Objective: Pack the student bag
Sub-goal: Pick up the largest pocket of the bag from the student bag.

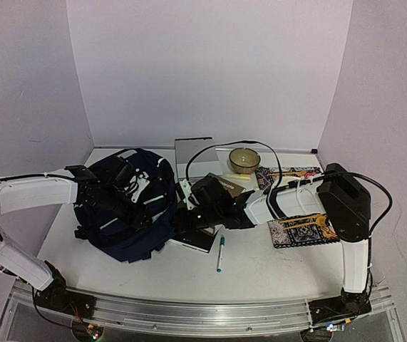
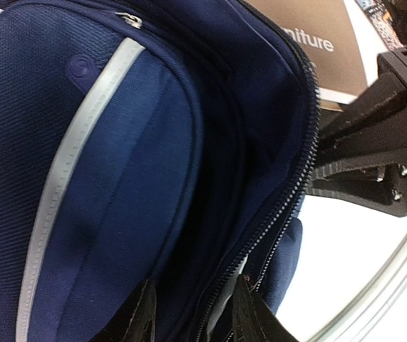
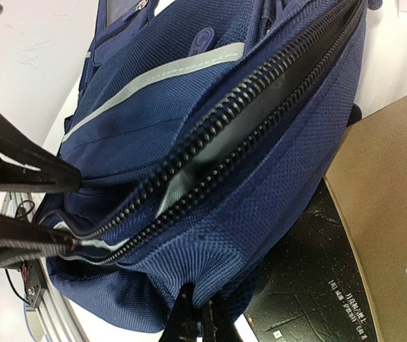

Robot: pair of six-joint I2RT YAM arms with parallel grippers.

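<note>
The student bag (image 1: 121,231), navy with grey stripes, lies on the left half of the table with its main zip open (image 3: 217,128). My left gripper (image 2: 192,313) is open at the bag's top. Its fingers (image 2: 137,313) straddle the open zip edge, and in the top view the left gripper (image 1: 128,191) sits over the bag. My right gripper (image 3: 202,317) is shut on a fold of navy fabric at the bag's right side, just below the zip. From above, the right gripper (image 1: 179,217) is at the bag's right edge. The bag's inside looks light grey.
A brown book (image 3: 388,214) and a black-covered book (image 3: 310,285) lie right beside the bag, under my right arm. A pen (image 1: 219,255), a bowl (image 1: 244,160), two patterned books (image 1: 299,229) and a grey flat case (image 1: 192,152) lie further right and behind.
</note>
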